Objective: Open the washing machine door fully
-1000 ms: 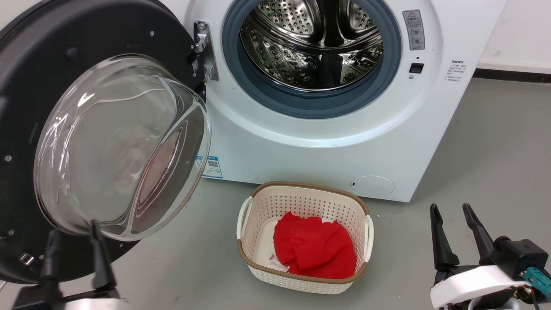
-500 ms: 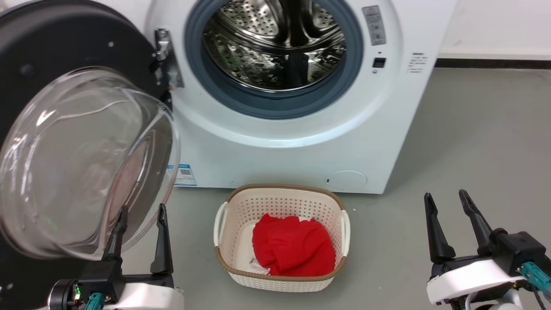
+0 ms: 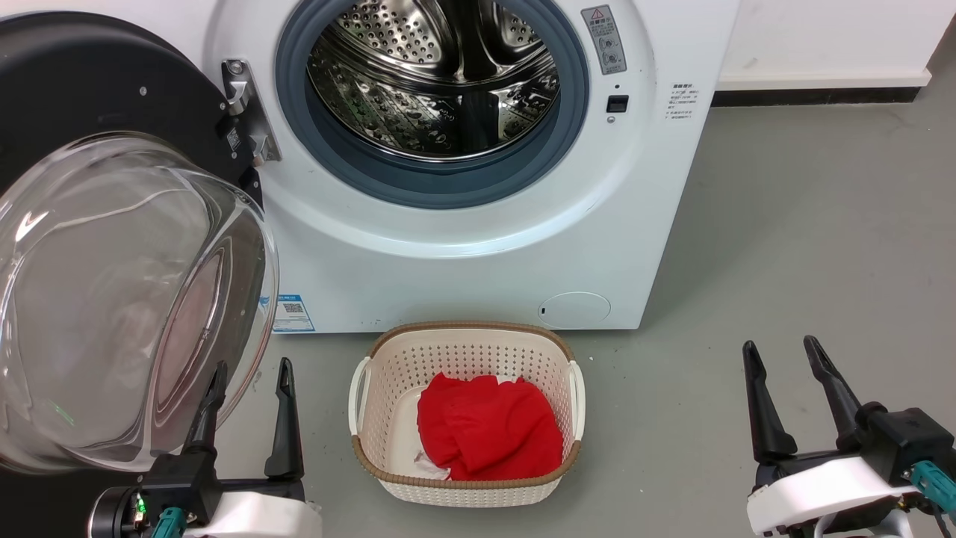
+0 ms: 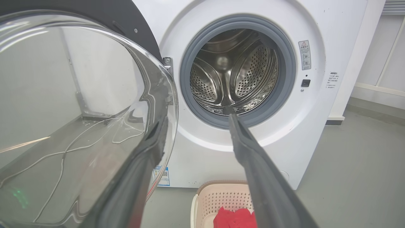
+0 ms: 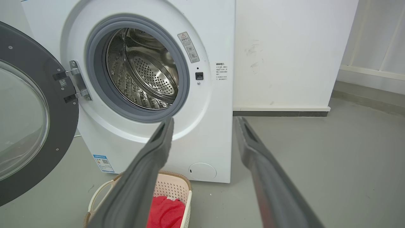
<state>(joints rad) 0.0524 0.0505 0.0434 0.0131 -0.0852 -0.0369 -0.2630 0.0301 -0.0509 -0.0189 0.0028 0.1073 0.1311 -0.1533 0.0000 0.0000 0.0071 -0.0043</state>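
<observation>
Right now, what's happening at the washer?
A two-armed robot faces the washing machine. Its door stands swung wide to the left, leaving the steel drum exposed. The left gripper is open and empty, low by the rim of the door's glass bowl; whether a finger touches the glass I cannot tell. The right gripper is open too, over the floor on the right. A basket with a red cloth sits in front of the machine.
</observation>
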